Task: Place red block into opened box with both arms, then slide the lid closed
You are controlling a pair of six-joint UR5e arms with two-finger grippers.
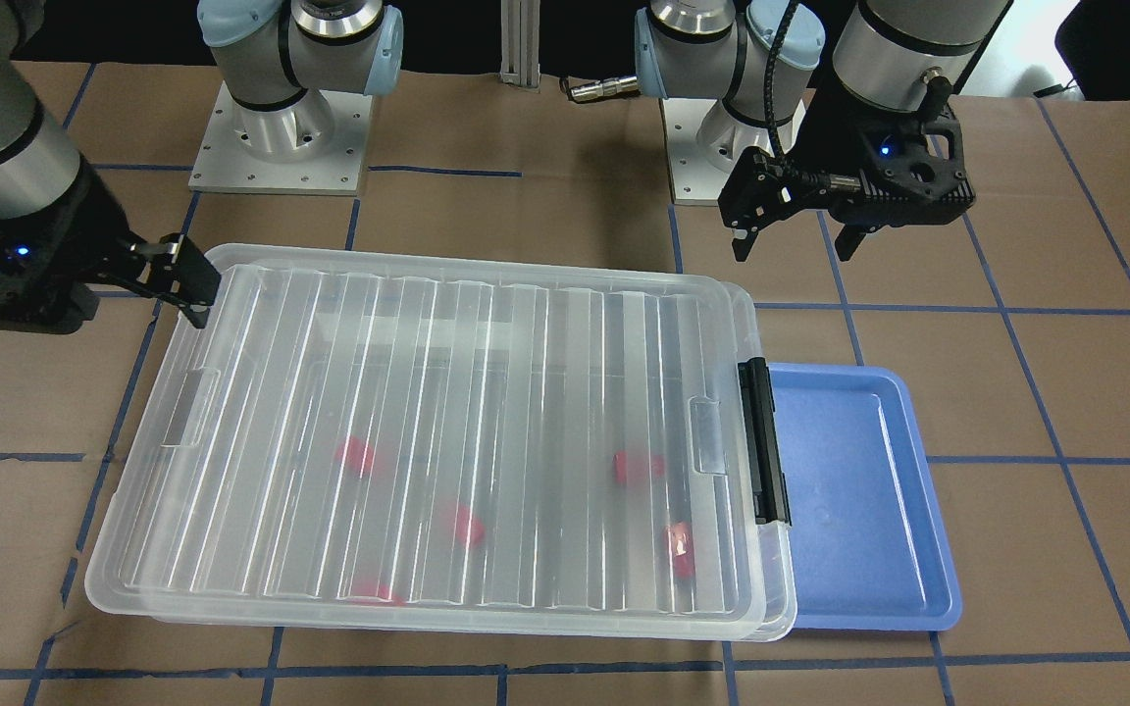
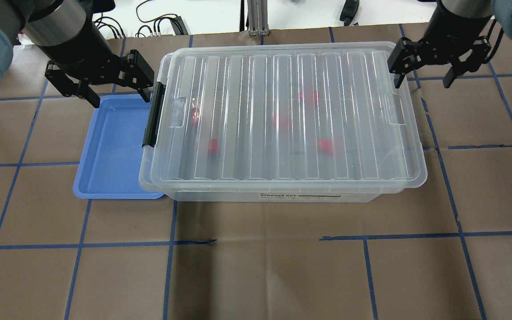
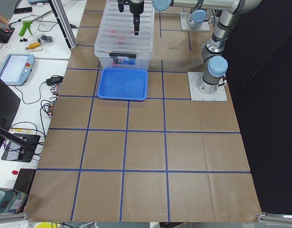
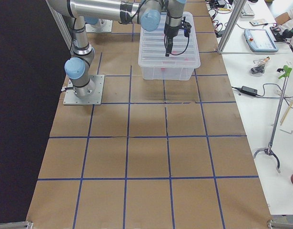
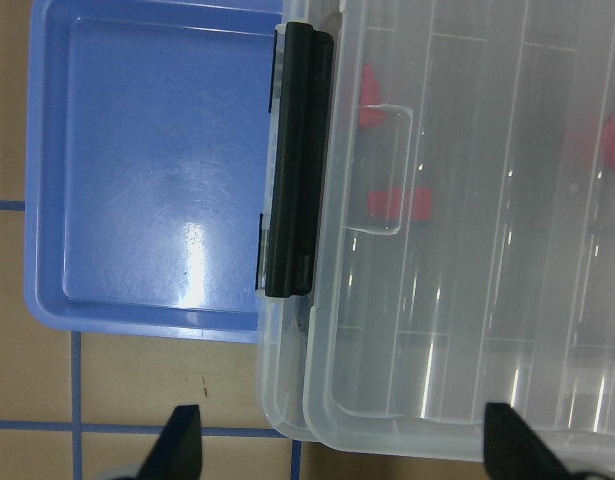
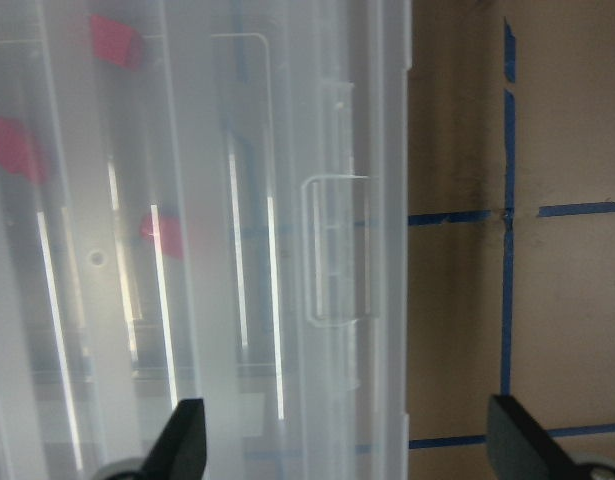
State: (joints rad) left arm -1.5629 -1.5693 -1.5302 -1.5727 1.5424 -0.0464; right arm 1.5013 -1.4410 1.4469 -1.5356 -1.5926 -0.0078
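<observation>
The clear box [image 2: 282,195] stands mid-table with its ribbed lid [image 2: 282,71] lying over it, shifted slightly toward my right so a strip of box rim shows at the black latch bar [image 2: 153,115]. Several red blocks lie inside and show dimly through the lid. My left gripper [image 2: 121,98] hangs open above the latch end, holding nothing. My right gripper [image 2: 422,82] hangs open at the lid's far right corner, also holding nothing. In the left wrist view the latch bar [image 5: 292,160] and lid edge lie below the open fingers.
A blue tray [image 2: 109,151] with nothing in it sits against the box's latch end, partly under my left gripper. Brown paper with blue tape lines covers the table [image 2: 256,266]. The arm bases [image 1: 281,137] stand behind the box.
</observation>
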